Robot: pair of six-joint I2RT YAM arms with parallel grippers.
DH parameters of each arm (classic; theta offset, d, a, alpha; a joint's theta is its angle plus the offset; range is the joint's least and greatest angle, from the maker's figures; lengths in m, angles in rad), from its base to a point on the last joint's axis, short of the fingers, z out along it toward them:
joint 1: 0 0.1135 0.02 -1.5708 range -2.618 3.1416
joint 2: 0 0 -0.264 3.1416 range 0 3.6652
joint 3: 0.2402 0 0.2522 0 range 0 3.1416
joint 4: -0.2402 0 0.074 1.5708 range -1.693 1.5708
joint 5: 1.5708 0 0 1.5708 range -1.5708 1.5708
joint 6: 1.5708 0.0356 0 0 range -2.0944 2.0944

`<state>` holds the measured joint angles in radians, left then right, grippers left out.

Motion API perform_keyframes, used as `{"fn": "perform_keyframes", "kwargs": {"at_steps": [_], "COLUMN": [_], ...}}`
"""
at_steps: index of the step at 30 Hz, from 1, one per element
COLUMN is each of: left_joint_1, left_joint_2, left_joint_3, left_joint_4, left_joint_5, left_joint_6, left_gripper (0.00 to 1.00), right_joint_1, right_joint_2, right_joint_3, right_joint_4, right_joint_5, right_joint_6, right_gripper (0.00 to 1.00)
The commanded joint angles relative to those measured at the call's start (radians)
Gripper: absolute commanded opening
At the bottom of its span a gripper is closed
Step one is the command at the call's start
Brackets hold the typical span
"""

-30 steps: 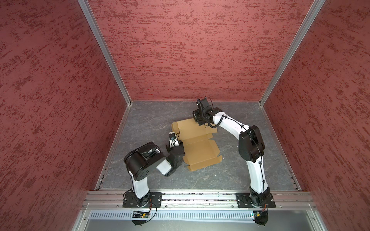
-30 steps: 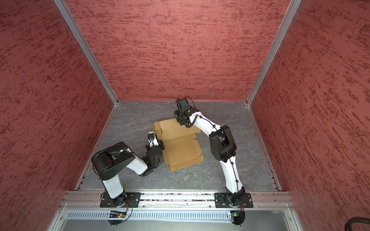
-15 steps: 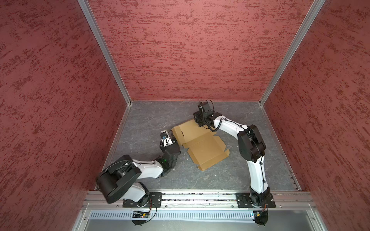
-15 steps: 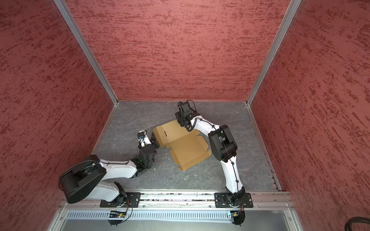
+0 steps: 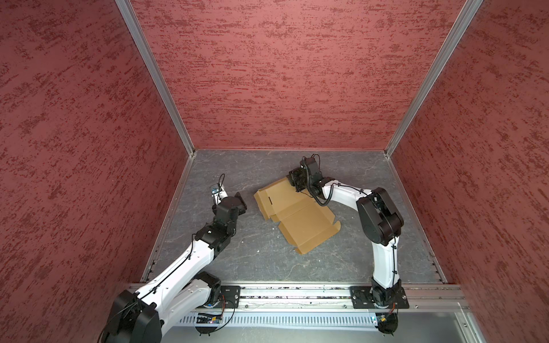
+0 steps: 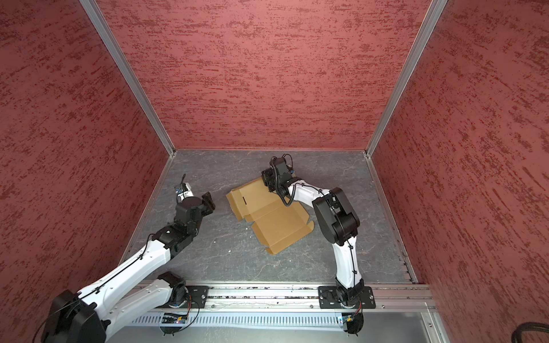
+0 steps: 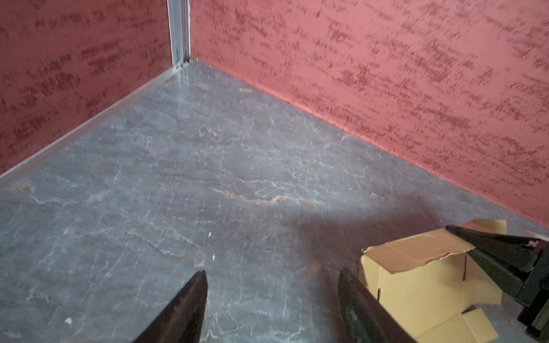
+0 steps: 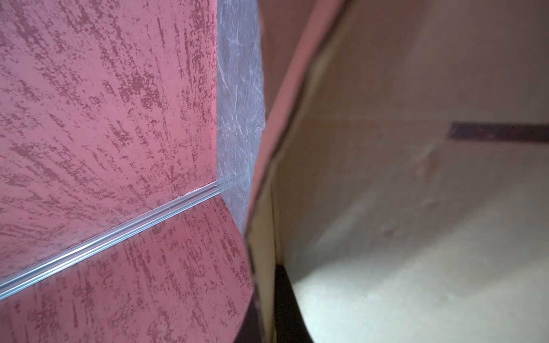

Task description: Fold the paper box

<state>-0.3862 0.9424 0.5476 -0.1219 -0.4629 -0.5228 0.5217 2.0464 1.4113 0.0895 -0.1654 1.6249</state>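
In both top views I observed the paper box (image 5: 300,219) (image 6: 271,221) near the middle of the bench (image 5: 252,267). It lay mostly unfolded and flat, set diagonally, with its far end toward the back wall (image 5: 282,89).

The left claw (image 5: 240,201) (image 6: 208,202) stood just beside that far end, apart from the cardboard. The top views did not resolve its jaws. The left wrist view did: the left claw (image 7: 271,273) was open, and only bare bench showed between its fingers (image 7: 190,306).

The right arm's wrist housing covered the right claw in both top views, so I could not read a grip from there. The left wrist view showed the right claw (image 7: 459,236) reaching in over the box (image 7: 421,279). Its dark tip lay on an end flap that stood raised off the bench, a lift the top views barely conveyed.

The right wrist view closed the question. The flap's edge (image 8: 264,237) ran between the dark fingers (image 8: 283,297), so the right claw was clamped on the cardboard. The right half of that view was filled by the box (image 8: 416,193) at close range, with one dark slot visible, and the view showed nothing of the left arm
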Motion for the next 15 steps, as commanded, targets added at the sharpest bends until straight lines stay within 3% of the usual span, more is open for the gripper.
{"fn": "perform_keyframes", "kwargs": {"at_steps": [1,15], "left_joint_1": [0.056,0.100], "left_joint_2": [0.029,0.167], "left_joint_3": [0.035,0.176], "left_joint_4": [-0.129,-0.100], "left_joint_5": [0.212,0.428], "left_joint_6": [0.005,0.008], "left_gripper": [0.72,0.84], "right_joint_1": [-0.015,-0.028], "right_joint_2": [-0.046,-0.078], "right_joint_3": [-0.018,-0.098], "right_joint_4": [0.098,0.174], "right_joint_5": [-0.039,-0.084], "right_joint_6": [0.085,0.085], "right_gripper": [0.08,0.08]}}
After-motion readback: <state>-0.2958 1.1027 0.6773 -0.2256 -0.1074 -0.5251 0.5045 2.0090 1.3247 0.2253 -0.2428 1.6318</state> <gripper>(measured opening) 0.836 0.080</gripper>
